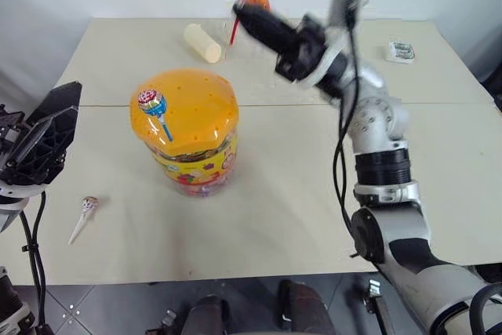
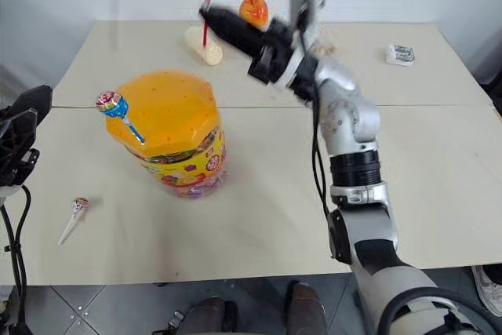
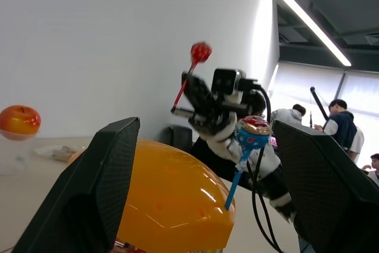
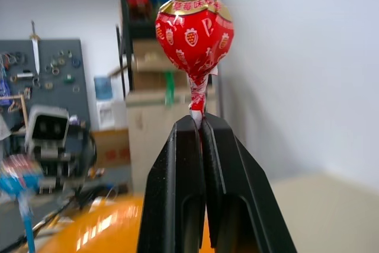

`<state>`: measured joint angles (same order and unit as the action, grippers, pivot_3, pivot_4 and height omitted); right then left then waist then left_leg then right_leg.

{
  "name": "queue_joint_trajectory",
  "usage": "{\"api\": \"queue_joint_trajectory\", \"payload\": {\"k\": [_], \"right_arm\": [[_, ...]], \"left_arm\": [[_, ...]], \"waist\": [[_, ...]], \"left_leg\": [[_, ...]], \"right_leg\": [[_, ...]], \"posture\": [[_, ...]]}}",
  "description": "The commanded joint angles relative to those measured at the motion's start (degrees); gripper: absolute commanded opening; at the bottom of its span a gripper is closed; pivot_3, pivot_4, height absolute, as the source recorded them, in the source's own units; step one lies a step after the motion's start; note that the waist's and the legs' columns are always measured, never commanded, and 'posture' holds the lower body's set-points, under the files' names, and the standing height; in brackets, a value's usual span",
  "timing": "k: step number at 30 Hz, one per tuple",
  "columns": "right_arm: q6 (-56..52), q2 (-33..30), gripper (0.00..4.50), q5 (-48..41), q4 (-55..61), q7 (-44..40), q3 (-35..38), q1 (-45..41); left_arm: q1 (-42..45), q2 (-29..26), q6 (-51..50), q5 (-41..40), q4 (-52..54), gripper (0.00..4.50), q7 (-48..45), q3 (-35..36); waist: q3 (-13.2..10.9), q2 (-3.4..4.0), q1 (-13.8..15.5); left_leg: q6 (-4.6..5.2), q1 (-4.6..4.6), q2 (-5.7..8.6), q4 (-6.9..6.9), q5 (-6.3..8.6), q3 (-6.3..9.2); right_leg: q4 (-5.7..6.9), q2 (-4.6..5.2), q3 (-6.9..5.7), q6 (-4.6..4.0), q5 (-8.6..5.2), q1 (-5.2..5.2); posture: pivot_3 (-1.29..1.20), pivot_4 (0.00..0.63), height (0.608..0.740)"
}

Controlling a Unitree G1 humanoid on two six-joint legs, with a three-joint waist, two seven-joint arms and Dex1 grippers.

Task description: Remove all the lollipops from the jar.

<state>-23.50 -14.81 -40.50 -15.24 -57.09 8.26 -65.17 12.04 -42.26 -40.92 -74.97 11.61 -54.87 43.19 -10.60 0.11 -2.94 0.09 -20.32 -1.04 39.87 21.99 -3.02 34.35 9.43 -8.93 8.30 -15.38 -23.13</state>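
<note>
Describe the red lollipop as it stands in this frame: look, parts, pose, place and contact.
The red lollipop has a round head in a glossy red wrapper with white printed marks and a gold band at its top, on a thin red stick. The right gripper is shut on the stick just below the head. It is held head up, slightly tilted, in the air above the table's far side, clear of the jar. Nothing else touches it.

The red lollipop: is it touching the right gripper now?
Touching. In the right wrist view the right gripper has its fingers shut on the stick just under the red lollipop.
</note>
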Motion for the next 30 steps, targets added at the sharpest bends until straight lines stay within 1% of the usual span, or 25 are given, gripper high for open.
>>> {"api": "queue_joint_trajectory", "payload": {"k": [1,2,3,4,6,7,8,9,11,13,17,20,21,22,24,25,26,28,30], "right_arm": [[-8.0,-12.4,0.05,1.1,2.5,-5.2,-0.1,3.1],[-10.9,-16.7,0.05,1.7,3.6,-7.1,-1.5,4.8],[-13.9,-22.0,0.05,2.8,5.6,-9.3,-3.3,7.7],[-16.6,-28.1,0.05,4.5,8.0,-10.9,-5.2,11.9],[-18.5,-35.1,0.05,6.5,11.1,-12.4,-6.8,17.8],[-15.8,-39.7,0.05,10.4,12.6,-13.2,-8.0,23.3],[-13.7,-42.7,0.05,13.1,13.7,-13.7,-8.8,27.1],[-11.6,-45.1,0.05,15.2,14.3,-14.1,-9.2,30.8],[-5.7,-49.2,0.05,21.6,13.6,-13.3,-11.3,37.3],[-1.0,-49.8,0.05,24.4,11.2,-12.3,-11.0,42.6],[5.3,-48.0,0.05,25.3,7.4,-12.0,-8.8,47.3],[5.6,-47.5,0.71,23.0,6.3,-14.8,-7.3,47.9],[5.4,-47.3,1.01,22.4,6.1,-15.3,-6.9,47.9],[8.6,-46.6,1.35,22.0,5.4,-16.3,-5.9,47.5],[11.4,-44.9,2.03,18.9,5.9,-19.3,-4.0,46.3],[13.4,-42.2,2.35,14.7,7.4,-21.5,-1.9,44.5],[11.6,-39.8,2.67,9.9,10.3,-22.3,-0.5,42.2],[6.8,-35.5,2.67,3.5,16.3,-20.6,0.1,37.5],[2.0,-31.9,2.67,-0.1,21.2,-17.6,-1.5,33.5]], "left_arm": [[-1.4,-4.5,-0.5,1.4,2.3,3.8,-4.5,-0.8],[-2.0,-5.7,-1.1,1.7,2.6,3.8,-5.6,-1.1],[-3.1,-7.7,-1.9,2.6,2.9,3.8,-7.5,-1.5],[-4.2,-9.2,-3.4,1.8,2.6,3.8,-8.1,-0.9],[-6.0,-11.0,-5.4,0.6,2.1,3.8,-9.0,-0.1],[-8.4,-12.3,-5.6,2.3,2.1,3.8,-11.7,-0.1],[-10.2,-13.2,-5.6,3.8,2.3,3.8,-13.9,-0.1],[-11.6,-13.8,-5.9,4.4,2.5,3.8,-15.5,-0.2],[-13.8,-13.9,-2.5,8.3,3.0,3.8,-19.4,-1.5],[-14.2,-12.8,-0.1,10.3,3.2,3.8,-21.6,-2.9],[-14.6,-11.9,2.9,13.4,3.6,3.8,-23.9,-4.9],[-14.6,-11.4,3.1,13.3,3.8,3.8,-23.5,-4.7],[-14.6,-11.3,3.2,13.3,3.8,3.8,-23.5,-4.6],[-14.4,-10.9,3.3,13.0,3.7,3.8,-22.8,-4.2],[-14.0,-10.1,3.5,12.4,3.5,3.8,-21.6,-3.4],[-13.8,-9.4,3.4,11.7,3.5,3.8,-20.7,-2.8],[-13.1,-8.1,3.5,10.6,3.4,3.8,-18.5,-1.9],[-11.6,-4.9,4.2,8.2,3.3,3.8,-14.2,0.1],[-11.4,-2.2,4.5,6.4,4.2,3.8,-10.8,1.7]], "waist": [[0.0,-0.03,0.4],[0.0,-0.04,0.7],[0.0,-0.04,1.1],[0.0,-0.03,1.3],[0.0,0.0,1.5],[0.0,0.06,1.5],[0.0,0.08,1.5],[-0.1,0.09,1.3],[-0.1,0.11,1.2],[-0.1,0.11,1.2],[-0.1,0.12,1.3],[-0.1,0.15,1.4],[-0.1,0.15,1.4],[-0.1,0.15,1.4],[-0.1,0.15,1.5],[-0.1,0.15,1.5],[-0.1,0.15,1.3],[-0.1,0.24,1.2],[-0.1,0.28,1.2]], "left_leg": [[0.0,-0.01,0.0,-0.01,0.0,0.03],[0.01,-0.01,0.01,-0.02,0.0,0.01],[0.01,-0.05,0.01,-0.04,0.01,0.02],[0.02,-0.06,0.01,-0.11,0.01,-0.01],[0.03,-0.09,0.01,-0.25,0.02,-0.03],[0.03,-0.07,0.0,-0.28,0.02,-0.14],[0.03,-0.11,0.0,-0.28,0.02,-0.23],[0.03,-0.12,-0.02,-0.29,0.02,-0.33],[0.03,-0.1,-0.05,-0.3,0.02,-0.69],[0.02,-0.01,-0.12,-0.27,0.01,-0.95],[0.02,0.04,-0.16,-0.07,0.01,-1.06],[0.02,0.02,-0.18,-0.04,0.01,-1.04],[0.02,0.02,-0.18,-0.04,0.01,-1.04],[0.02,0.02,-0.18,-0.05,0.01,-1.03],[0.02,0.02,-0.18,-0.04,0.01,-1.02],[0.02,0.01,-0.18,-0.04,0.01,-1.02],[0.02,0.01,-0.18,-0.03,0.01,-1.0],[0.02,0.0,-0.22,0.02,0.01,-0.99],[0.01,0.03,-0.32,0.05,0.02,-0.92]], "right_leg": [[-0.01,0.0,0.0,0.0,0.0,0.0],[-0.04,0.0,0.0,0.0,0.0,0.0],[-0.09,0.0,0.0,0.0,0.0,0.0],[-0.21,0.0,-0.01,0.0,0.0,0.0],[-0.35,0.0,-0.02,0.0,0.0,-0.02],[-0.38,0.0,-0.01,0.0,0.0,-0.03],[-0.48,0.0,0.02,0.0,0.0,-0.08],[-0.47,0.0,0.05,0.0,0.0,-0.15],[-0.48,0.0,0.14,0.01,0.0,-0.28],[-0.46,0.0,0.2,0.01,0.0,-0.3],[-0.35,0.0,0.29,-0.01,-0.01,-0.27],[-0.36,0.0,0.3,-0.01,-0.01,-0.28],[-0.37,0.0,0.3,-0.01,-0.01,-0.28],[-0.37,0.0,0.29,-0.01,-0.01,-0.28],[-0.37,0.0,0.29,-0.01,-0.01,-0.28],[-0.38,0.0,0.29,-0.01,-0.01,-0.27],[-0.37,-0.01,0.28,-0.01,-0.01,-0.27],[-0.35,-0.03,0.29,-0.02,0.0,-0.27],[-0.26,-0.06,0.29,-0.06,0.03,-0.29]], "posture": [[0.0,0.15,0.74],[0.0,0.15,0.74],[0.0,0.15,0.74],[0.0,0.15,0.74],[0.0,0.15,0.74],[0.0,0.15,0.74],[0.0,0.15,0.74],[0.0,0.15,0.74],[0.0,0.15,0.74],[0.0,0.15,0.74],[0.0,0.15,0.74],[0.0,0.15,0.74],[0.0,0.15,0.74],[0.0,0.15,0.74],[0.0,0.15,0.74],[0.0,0.15,0.74],[0.0,0.15,0.74],[0.0,0.15,0.74],[0.0,0.15,0.74]]}}
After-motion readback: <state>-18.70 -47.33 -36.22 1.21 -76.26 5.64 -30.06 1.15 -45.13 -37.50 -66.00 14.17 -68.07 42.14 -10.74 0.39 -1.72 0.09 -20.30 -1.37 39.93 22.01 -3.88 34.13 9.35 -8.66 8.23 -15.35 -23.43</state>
